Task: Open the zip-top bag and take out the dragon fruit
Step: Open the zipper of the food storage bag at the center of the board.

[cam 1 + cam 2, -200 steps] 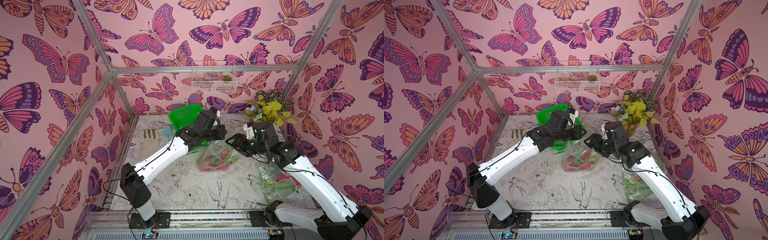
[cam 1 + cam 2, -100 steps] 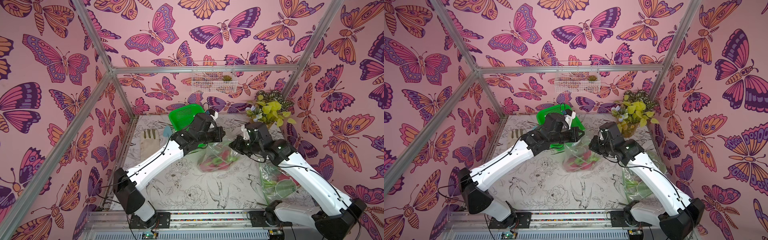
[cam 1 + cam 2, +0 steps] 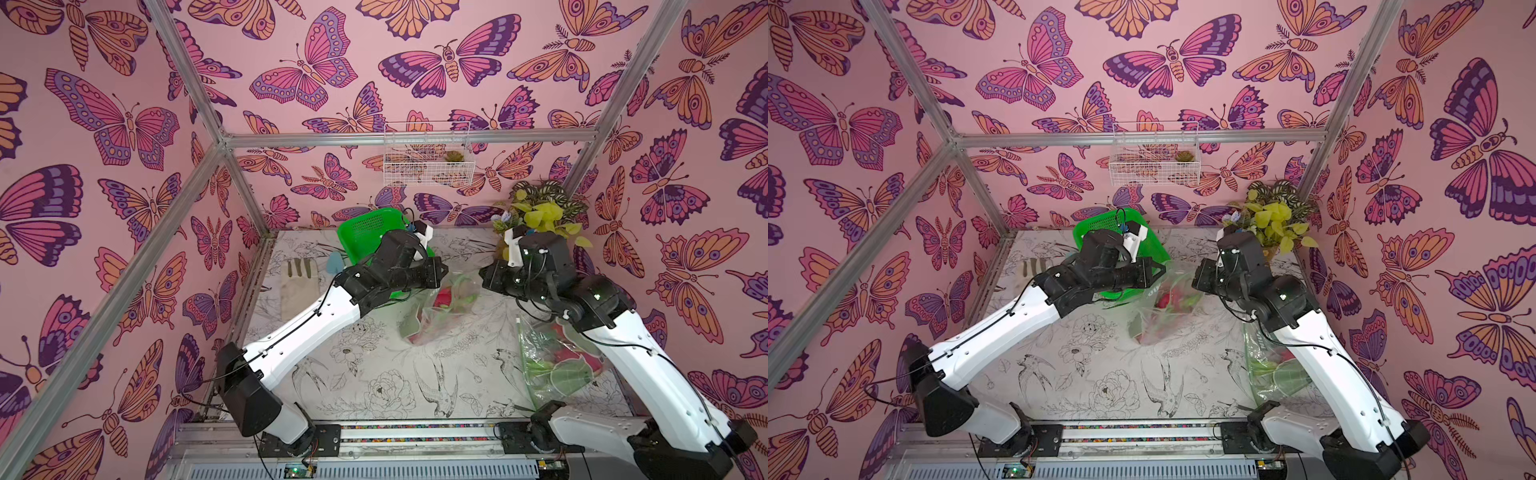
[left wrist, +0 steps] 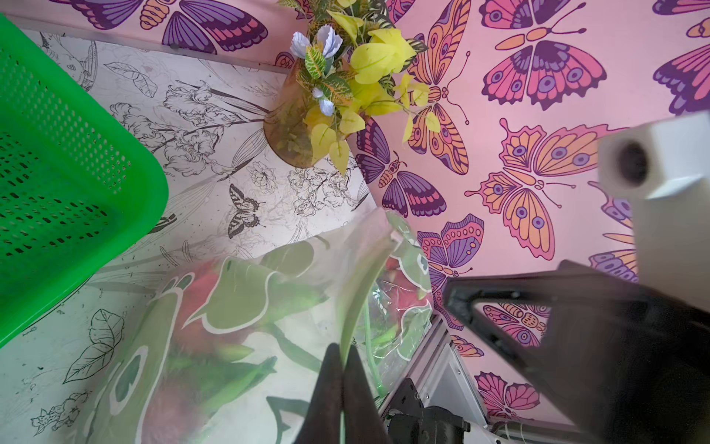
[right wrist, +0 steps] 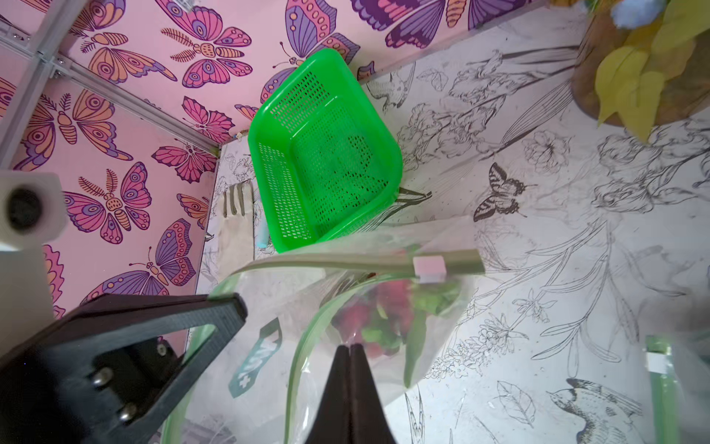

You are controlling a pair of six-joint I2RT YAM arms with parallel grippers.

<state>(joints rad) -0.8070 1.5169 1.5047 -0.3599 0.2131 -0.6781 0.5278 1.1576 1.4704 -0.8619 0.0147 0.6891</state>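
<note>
The bag hangs between the two arms, just past the centre of the table toward 12 o'clock. Its bottom sags onto the surface, and the dragon fruit shows through the film as a red and green lump inside.

The left gripper is pressed together on one lip of the mouth, which runs straight into its tips. The right gripper is also pressed together, but its tips are clear of the film and hold nothing.

The step in hand looks like getting the right gripper onto the opposite lip to spread the mouth.
- Once both lips are held, draw them apart evenly, one toward 9 o'clock and one toward 3 o'clock.
- Leave the bag's bottom resting on the table so the fruit's weight does not drag the slick film out of either pinch.
- Open the mouth wide enough for the leafy scales to pass before either gripper lets go to reach in.

The slider sits near one end of the track, but how far the zip has parted is unclear. In both top views the fingertips are hidden behind the gripper bodies. How many fruits are inside cannot be told. A second bag at 4 o'clock lies partly under the right arm, its contents blurred.
</note>
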